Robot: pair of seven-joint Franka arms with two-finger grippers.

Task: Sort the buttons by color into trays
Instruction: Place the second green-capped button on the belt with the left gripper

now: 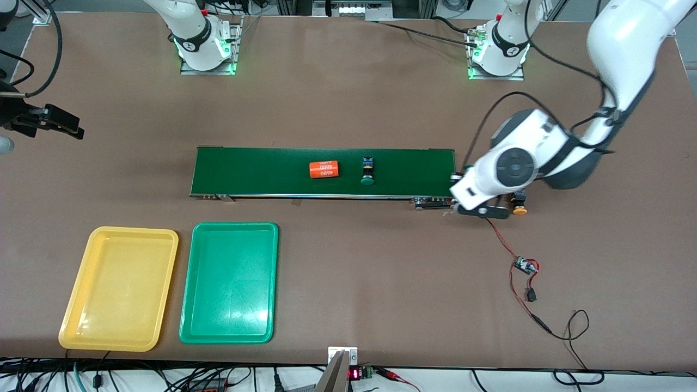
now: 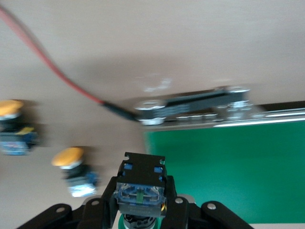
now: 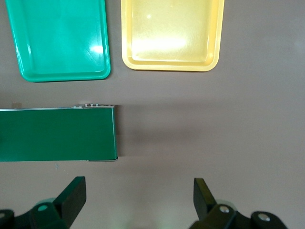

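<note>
White print on orange cylinder (image 1: pixel 324 169) unreadable. My left tool (image 2: pixel 141 183) clamped on button (image 2: pixel 140 196) over conveyor belt (image 1: pixel 261 171) end toward left arm; green cap partly visible. Green button (image 1: pixel 367 170) on belt beside cylinder. Yellow buttons (image 2: pixel 71 164) on surface (image 1: pixel 348 109) by that end, blurred. My right tool (image 3: pixel 140 195) apart, waiting above surface. Yellow tray (image 1: pixel 133 231), green tray (image 1: pixel 234 224) nearer camera.
</note>
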